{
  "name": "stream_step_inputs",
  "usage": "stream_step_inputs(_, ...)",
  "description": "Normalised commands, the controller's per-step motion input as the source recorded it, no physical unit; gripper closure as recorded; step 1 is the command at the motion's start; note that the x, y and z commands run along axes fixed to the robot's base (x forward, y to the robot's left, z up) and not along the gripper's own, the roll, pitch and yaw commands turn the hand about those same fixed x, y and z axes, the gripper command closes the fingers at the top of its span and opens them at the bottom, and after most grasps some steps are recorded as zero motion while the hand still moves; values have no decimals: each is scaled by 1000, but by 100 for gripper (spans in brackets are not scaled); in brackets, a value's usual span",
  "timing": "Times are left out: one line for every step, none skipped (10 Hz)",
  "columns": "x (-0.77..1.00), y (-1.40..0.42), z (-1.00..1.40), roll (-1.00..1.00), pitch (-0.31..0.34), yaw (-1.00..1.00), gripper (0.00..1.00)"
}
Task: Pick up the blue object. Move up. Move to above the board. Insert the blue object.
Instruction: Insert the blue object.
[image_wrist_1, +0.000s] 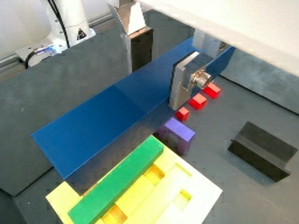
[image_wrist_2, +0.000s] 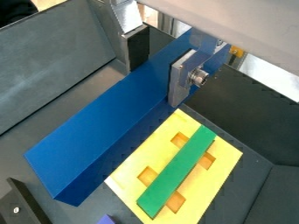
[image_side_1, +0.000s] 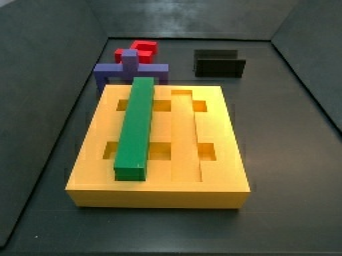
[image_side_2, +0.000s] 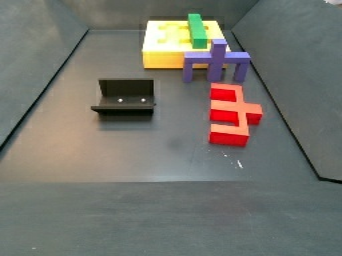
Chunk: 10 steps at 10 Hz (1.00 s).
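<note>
In both wrist views the gripper (image_wrist_1: 184, 80) is clenched on the blue object (image_wrist_1: 117, 118), carried high above the dark floor (image_side_2: 160, 150). The bar's free end hangs beside the board (image_wrist_2: 222, 153), whose green bar (image_wrist_2: 177, 171) fills one slot. Neither side view shows arm or bar. Purple cross (image_side_1: 130, 70) stands just beyond the board's 12 o'clock edge.

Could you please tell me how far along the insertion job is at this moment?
Pickup and lift look done: the gripper, jaws shut on the blue bar, holds it in the air in both wrist views. It hangs beside the board, whose slot beside the green bar remains empty. Insertion remains.
</note>
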Motion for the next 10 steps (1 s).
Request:
stream_step_inputs(89, 0, -303, 0, -6, 0, 100)
stream_step_inputs(223, 0, -751, 151, 0, 0, 100)
stream_step_inputs(254, 0, -914, 140, -3, 0, 100)
stream_step_inputs(263, 0, -917, 117, -1, 0, 100)
stream_step_inputs(203, 0, -849, 150, 0, 0, 100)
stream_step_inputs(177, -51, -831, 169, 0, 0, 100)
stream_step_inputs(163, -37, -866, 119, -23, 0, 100)
stream_step_inputs(149, -66, -877, 86, -49, 0, 100)
stream_step_inputs(171, -280, -766, 89, -59, 0, 100)
stream_step_inputs(171, -449, -740, 140, -69, 20, 100)
